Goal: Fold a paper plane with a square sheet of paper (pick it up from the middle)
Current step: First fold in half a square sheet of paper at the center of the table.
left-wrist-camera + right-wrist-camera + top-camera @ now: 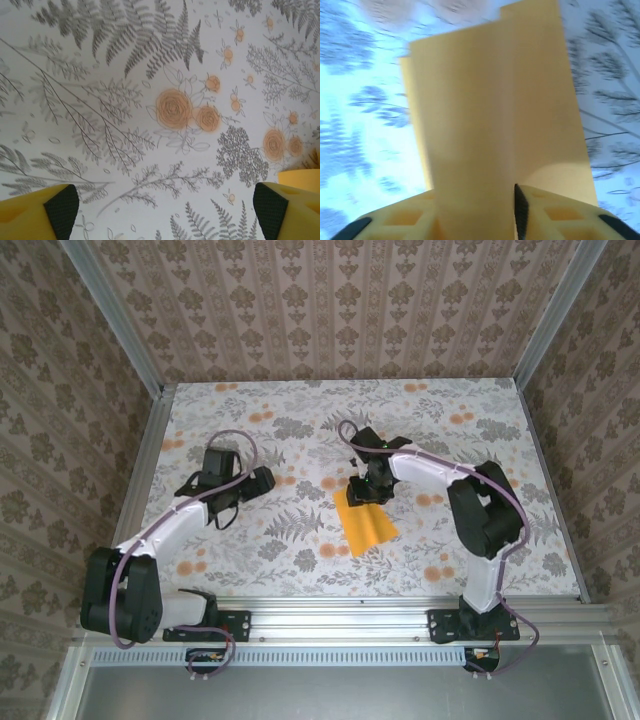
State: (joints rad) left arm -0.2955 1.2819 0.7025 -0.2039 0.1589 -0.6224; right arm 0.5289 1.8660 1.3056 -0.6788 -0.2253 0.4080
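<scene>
The square sheet of paper [367, 524] is orange-yellow, folded into a narrower creased shape, and lies on the flowered tablecloth at the middle of the table. My right gripper [370, 490] is down on its far end. In the right wrist view a raised fold of the paper [480, 115] stands between the fingers of that gripper [475, 222], and the dark pad [520, 210] presses against it. My left gripper [262, 480] hovers to the left of the paper, apart from it. Its fingers [60, 210] stand wide over bare cloth around the gripper's middle [165, 215].
The flowered tablecloth [300, 430] covers the whole table, with aluminium rails [350, 615] along the near edge and patterned walls on the other three sides. Both arm bases stand at the near rail.
</scene>
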